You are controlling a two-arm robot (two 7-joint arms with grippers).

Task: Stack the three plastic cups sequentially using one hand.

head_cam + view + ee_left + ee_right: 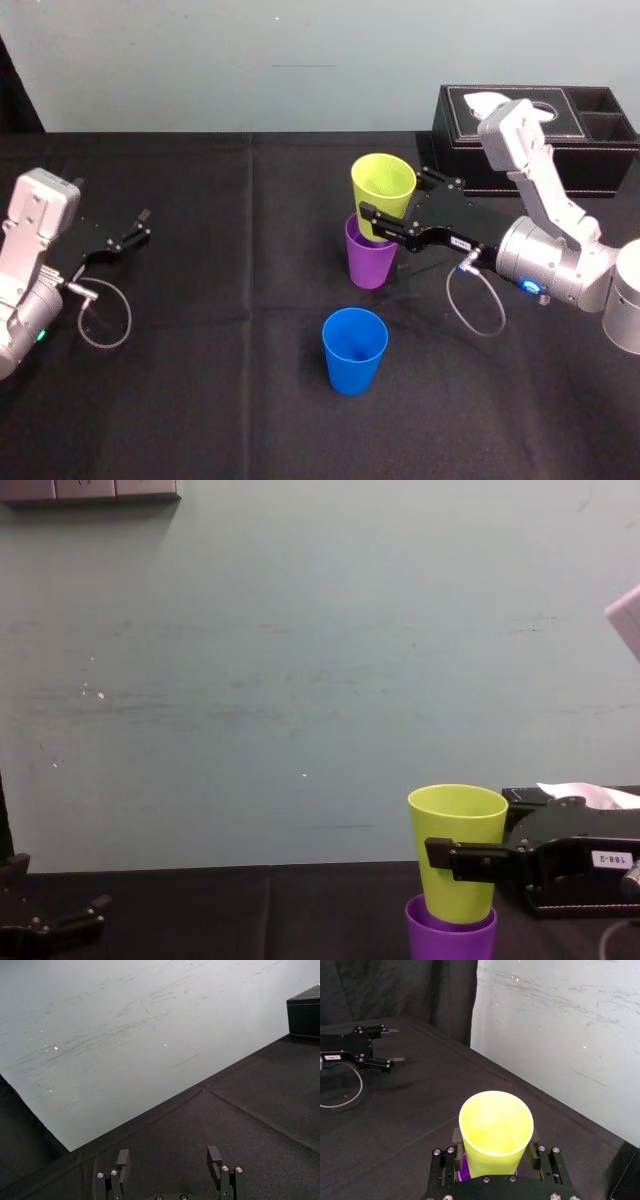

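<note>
— Where do the cups stand?

— The yellow-green cup (383, 188) is upright with its base inside the mouth of the purple cup (370, 265), near the middle of the black-clothed table (200, 400). The blue cup (354, 350) stands upright on its own, nearer the robot and apart from that pair.

— And the grippers?

— The right gripper (384, 216) reaches in from the right, jaws clamped on the yellow-green cup's wall below the rim, one on each side. The left gripper (143, 226) sits low over the cloth at the far left, well apart from every cup, jaws spread with nothing between them.

— Anything else about, or in the way?

— A black tissue box (590, 150) sits at the back right, behind the right arm, with a white tissue (590, 796) poking out. A grey cable (478, 300) loops from the right wrist down onto the cloth. A pale green wall (250, 60) rises behind the table.

— What can't you make out?

— From the head, the right arm's pale link covers part of the box's top, and the jaw on the cup's far side is hidden by the cup. From the right wrist, the purple cup is a mere sliver under the yellow-green one. The chest view cuts off the purple cup's lower part. How deep the yellow-green cup sits I cannot tell, and the small white label (607, 859) on the right gripper is too small to read surely
</note>
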